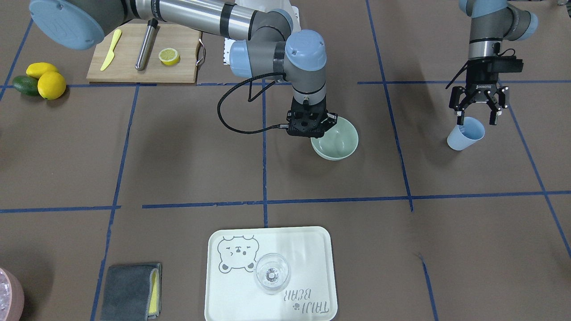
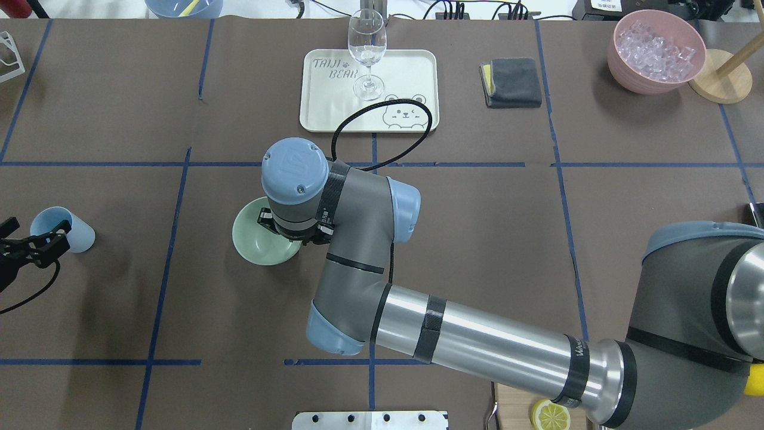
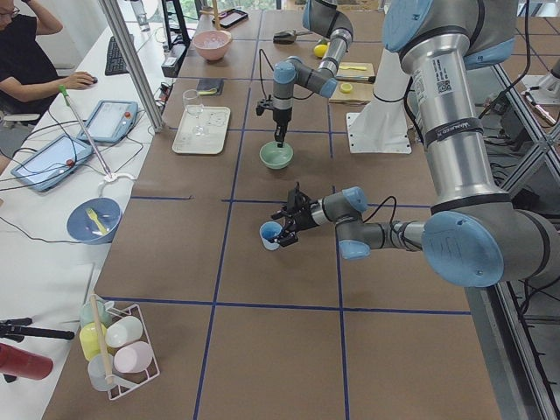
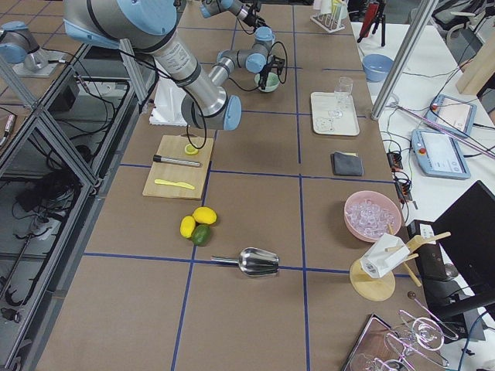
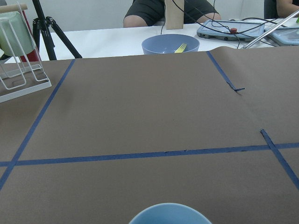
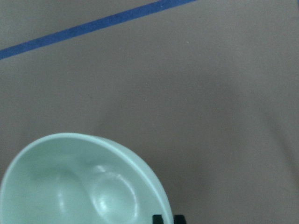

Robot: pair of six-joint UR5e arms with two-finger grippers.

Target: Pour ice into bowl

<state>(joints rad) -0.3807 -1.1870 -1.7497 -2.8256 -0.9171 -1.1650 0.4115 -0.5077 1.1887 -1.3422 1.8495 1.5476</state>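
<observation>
The pale sage-green bowl (image 1: 339,141) stands near the table's middle, and its glossy inside (image 6: 84,186) holds nothing. My right gripper (image 6: 167,219) points straight down at the bowl's rim, with its fingertips close together, opening on either side of that rim. A light blue cup (image 1: 466,133) stands upright under my left gripper (image 1: 476,118), whose fingers are spread open about the cup's rim. Only the cup's rim (image 5: 168,212) shows in the left wrist view, and what it holds is hidden. The clear ice cubes (image 2: 656,46) lie heaped in a pink container (image 2: 624,68) at the far right corner.
A pale tray (image 2: 412,65) bearing a wine glass (image 2: 366,51) stands beyond the bowl, with a grey cloth (image 2: 512,82) beside it. A cutting board (image 1: 134,67) carries a yellow knife, a steel rod and a lemon half. Lemons and an avocado (image 1: 40,80) lie nearby, and a metal scoop (image 4: 255,261).
</observation>
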